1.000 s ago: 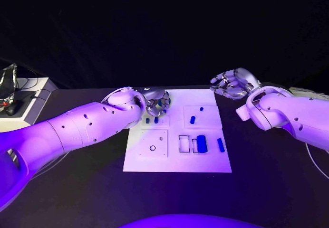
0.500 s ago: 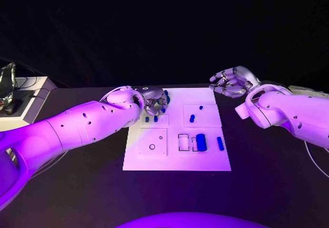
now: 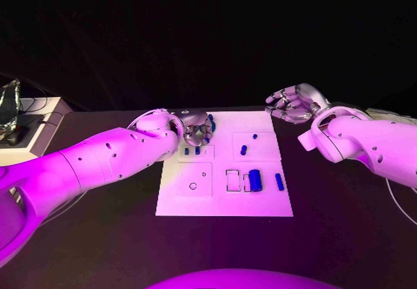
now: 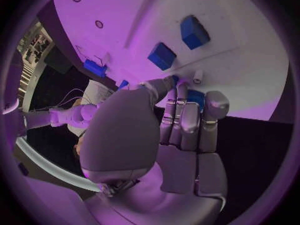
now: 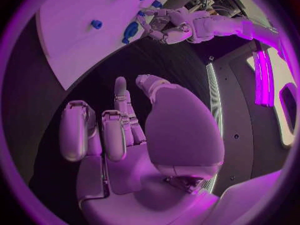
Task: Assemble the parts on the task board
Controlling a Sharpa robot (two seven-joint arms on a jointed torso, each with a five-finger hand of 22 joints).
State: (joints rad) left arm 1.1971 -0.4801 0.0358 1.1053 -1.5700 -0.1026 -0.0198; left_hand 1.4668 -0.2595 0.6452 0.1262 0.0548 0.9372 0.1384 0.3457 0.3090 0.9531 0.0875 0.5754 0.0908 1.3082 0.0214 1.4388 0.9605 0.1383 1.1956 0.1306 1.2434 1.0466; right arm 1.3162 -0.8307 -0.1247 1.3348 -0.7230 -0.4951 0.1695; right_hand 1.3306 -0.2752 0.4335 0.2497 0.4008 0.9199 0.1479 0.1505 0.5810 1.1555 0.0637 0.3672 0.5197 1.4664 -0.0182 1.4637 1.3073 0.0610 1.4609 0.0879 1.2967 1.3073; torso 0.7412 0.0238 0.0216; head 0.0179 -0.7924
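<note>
The white task board (image 3: 224, 201) lies mid-table. My left hand (image 3: 198, 129) is over its far left corner and pinches a small blue part (image 4: 195, 97) between thumb and fingers. Just in front of that hand two short blue parts (image 3: 186, 152) (image 3: 197, 151) stand in the board; the left wrist view shows them as blocks (image 4: 162, 56) (image 4: 194, 31). A thick blue cylinder (image 3: 255, 180) and a thin blue bar (image 3: 279, 182) lie at the board's right. My right hand (image 3: 295, 103) hovers off the far right corner, fingers loosely bent and apart, holding nothing.
More small blue parts (image 3: 244, 150) (image 3: 255, 136) sit mid-board. A rectangular slot (image 3: 233, 180) and a round hole (image 3: 193, 186) lie nearer me. A white box (image 3: 39, 129) with cables stands at the table's left edge.
The left hand has shifted slightly over the board's far left corner with the blue part. The right hand has stayed where it was.
</note>
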